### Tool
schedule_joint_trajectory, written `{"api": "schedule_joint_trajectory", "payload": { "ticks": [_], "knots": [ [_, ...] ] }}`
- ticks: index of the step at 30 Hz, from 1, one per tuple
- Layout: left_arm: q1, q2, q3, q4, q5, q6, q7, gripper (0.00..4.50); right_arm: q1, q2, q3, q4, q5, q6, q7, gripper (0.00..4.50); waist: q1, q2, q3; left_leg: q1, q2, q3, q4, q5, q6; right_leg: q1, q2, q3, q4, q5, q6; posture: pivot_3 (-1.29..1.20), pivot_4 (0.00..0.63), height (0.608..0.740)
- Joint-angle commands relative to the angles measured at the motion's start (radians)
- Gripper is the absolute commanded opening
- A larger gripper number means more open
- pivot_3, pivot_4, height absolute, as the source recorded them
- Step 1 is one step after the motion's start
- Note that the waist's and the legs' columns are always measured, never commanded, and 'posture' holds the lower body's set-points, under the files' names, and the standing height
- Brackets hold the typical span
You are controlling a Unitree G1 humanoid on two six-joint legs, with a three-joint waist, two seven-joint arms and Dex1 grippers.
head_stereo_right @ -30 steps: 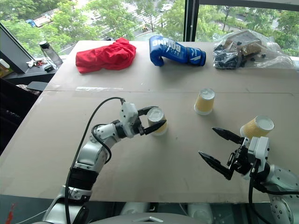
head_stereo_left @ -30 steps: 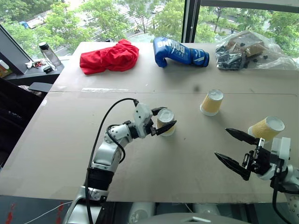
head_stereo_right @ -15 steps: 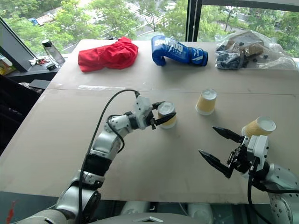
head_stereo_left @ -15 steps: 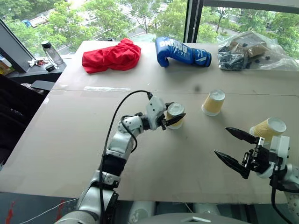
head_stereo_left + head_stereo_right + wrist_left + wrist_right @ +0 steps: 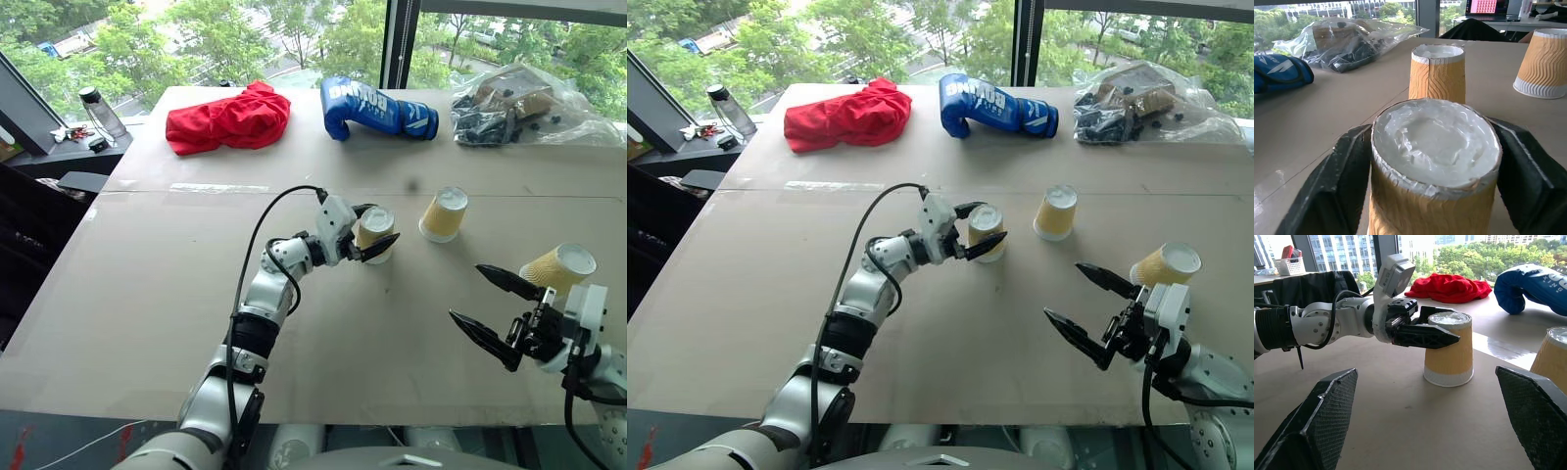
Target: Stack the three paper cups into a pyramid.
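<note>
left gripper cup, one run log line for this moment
left gripper: around upturned cup, on table | right gripper: open, empty

Left gripper [image 5: 1442, 328] fingers straddle inverted paper cup [image 5: 1449, 349] on table [image 5: 1400, 426]; red cloth [image 5: 1447, 287], blue glove [image 5: 1533, 284] behind.

The near half of the table [image 5: 137, 323] lies bare — open passage between the two arms. The left gripper [image 5: 375, 235] straddles one cup [image 5: 376, 235], its fingers on either side, blocking that spot. A second cup [image 5: 444, 214] stands just beside it, with a narrow gap between them. The third cup [image 5: 558, 269] sits just behind the right gripper [image 5: 488, 308], whose fingers are spread wide. Along the far edge lie a red cloth [image 5: 228, 118], a boxing glove [image 5: 377, 110] and a plastic bag [image 5: 524, 103] — well apart from the cups.
</note>
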Motion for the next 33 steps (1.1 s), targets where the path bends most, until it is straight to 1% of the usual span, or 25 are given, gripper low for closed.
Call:
{"api": "schedule_joint_trajectory", "payload": {
  "ticks": [1, 5, 8, 11, 14, 17, 21, 24, 28, 33],
  "knots": [
    [0.005, -0.011, 0.028, -0.070, -0.043, 0.015, 0.002, 4.44, -0.007, 0.007, -0.017, -0.017, 0.015, -0.012, -0.007, 4.50, 0.001, 0.000, 0.000, 0.000, 0.000, 0.000, 0.000, 0.000, 0.000, 0.000, 0.000, 0.000, 0.000, 0.000, 0.000, 0.00, 0.150, 0.740],
    [0.028, -0.005, 0.058, -0.213, -0.148, 0.126, -0.024, 4.44, -0.027, 0.022, -0.008, -0.014, 0.019, -0.006, -0.023, 4.50, 0.002, 0.000, 0.000, 0.000, 0.002, 0.000, 0.000, 0.000, 0.000, 0.000, 0.000, 0.000, 0.000, 0.000, 0.000, 0.00, 0.150, 0.740],
    [0.062, 0.048, 0.068, -0.359, -0.190, 0.203, -0.034, 4.44, -0.083, 0.052, 0.011, 0.007, -0.017, 0.012, -0.099, 4.50, -0.007, 0.000, 0.000, 0.000, 0.002, 0.000, 0.000, 0.000, 0.000, 0.000, 0.000, 0.001, 0.000, 0.000, 0.000, 0.00, 0.150, 0.740],
    [0.079, 0.101, 0.080, -0.460, -0.216, 0.284, -0.021, 4.44, -0.135, 0.069, 0.033, 0.018, -0.048, 0.042, -0.163, 4.50, -0.014, 0.000, 0.000, 0.000, 0.002, 0.000, 0.000, 0.000, 0.000, 0.000, 0.000, 0.001, 0.001, 0.000, 0.000, 0.00, 0.150, 0.740],
    [0.084, 0.175, 0.103, -0.561, -0.245, 0.406, 0.002, 4.44, -0.212, 0.107, 0.060, 0.028, -0.090, 0.107, -0.290, 4.50, -0.018, 0.000, 0.000, 0.000, 0.002, 0.000, 0.000, 0.000, 0.000, 0.000, 0.000, 0.000, 0.001, 0.000, 0.000, 0.00, 0.150, 0.740],
    [0.084, 0.257, 0.124, -0.645, -0.291, 0.522, -0.008, 4.44, -0.289, 0.137, 0.092, 0.047, -0.172, 0.170, -0.414, 4.50, -0.020, 0.000, 0.000, 0.000, 0.002, 0.000, 0.000, 0.000, 0.000, 0.000, 0.000, 0.001, 0.001, 0.000, 0.000, 0.00, 0.150, 0.740],
    [0.067, 0.354, 0.142, -0.721, -0.332, 0.641, -0.013, 4.44, -0.394, 0.167, 0.124, 0.141, -0.262, 0.179, -0.490, 4.50, -0.021, 0.000, 0.001, 0.000, 0.002, 0.000, -0.001, 0.001, -0.001, -0.002, 0.000, 0.001, 0.001, 0.000, 0.000, 0.00, 0.150, 0.740],
    [0.051, 0.396, 0.157, -0.762, -0.365, 0.704, -0.007, 4.44, -0.470, 0.187, 0.143, 0.236, -0.324, 0.158, -0.527, 4.50, -0.021, 0.000, 0.001, 0.000, 0.002, 0.000, -0.001, 0.001, -0.001, -0.002, 0.000, 0.001, 0.001, 0.000, 0.000, 0.00, 0.150, 0.740],
    [0.033, 0.434, 0.162, -0.797, -0.390, 0.748, -0.010, 4.44, -0.530, 0.225, 0.147, 0.312, -0.341, 0.139, -0.544, 4.50, -0.021, 0.000, 0.001, 0.000, 0.002, 0.001, -0.001, 0.002, -0.004, -0.002, 0.000, 0.001, 0.001, 0.000, 0.000, 0.00, 0.150, 0.740],
    [0.016, 0.442, 0.170, -0.817, -0.414, 0.760, -0.007, 4.44, -0.603, 0.260, 0.140, 0.401, -0.372, 0.109, -0.577, 4.50, -0.024, 0.000, 0.001, -0.001, 0.002, 0.002, -0.001, 0.003, -0.005, -0.005, 0.000, 0.003, 0.002, 0.000, 0.000, 0.00, 0.150, 0.740]
  ]
}}
